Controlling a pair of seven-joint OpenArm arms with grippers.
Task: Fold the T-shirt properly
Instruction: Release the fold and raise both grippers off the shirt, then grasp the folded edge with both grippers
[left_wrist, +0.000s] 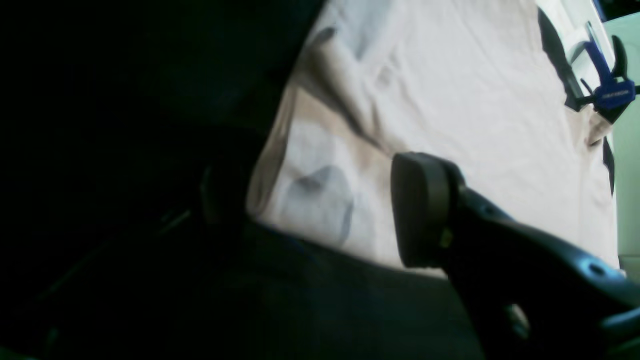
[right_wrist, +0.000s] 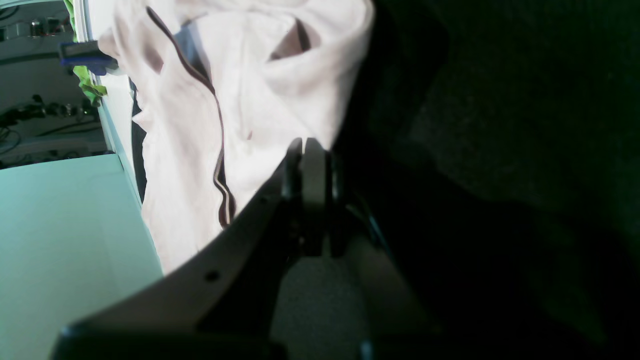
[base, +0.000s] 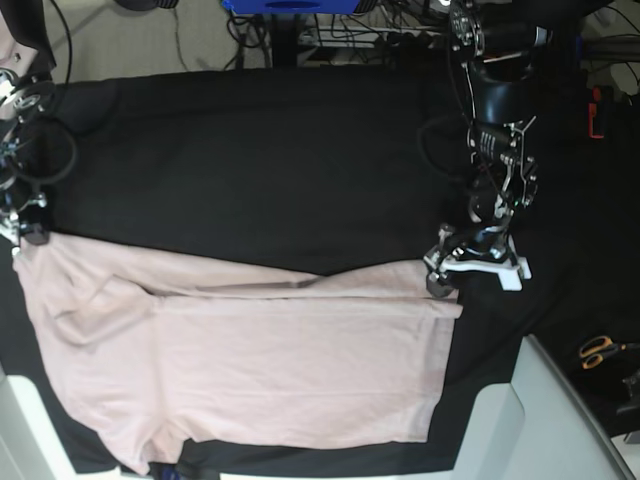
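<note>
The bench (base: 280, 150), draped in black cloth, fills the room's middle, and the T-shirt (base: 250, 360) lies across its near half, spread from about nine o'clock to three o'clock and flat enough that the two arms can take opposite ends. Its far edge is doubled over into a long narrow flap, which reads to me as the start of a lengthwise fold. At ten o'clock the right pincer (base: 28, 236) sits on the shirt's corner by the sleeve; in the right wrist view its jaws stand pressed together at the pink hem, so I judge it is pinching the T-shirt there, ready to carry that end, though the cloth between the pads is hard to make out. At three o'clock the left pincer (base: 445, 275) rests at the opposite corner with its jaws spread; the left wrist view shows one dark finger pad (left_wrist: 420, 210) hovering over the fabric edge, holding nothing, probably lined up to bite the matching corner. Near four o'clock, off the cloth, orange-handled scissors (base: 600, 350) lie out of the way.
</note>
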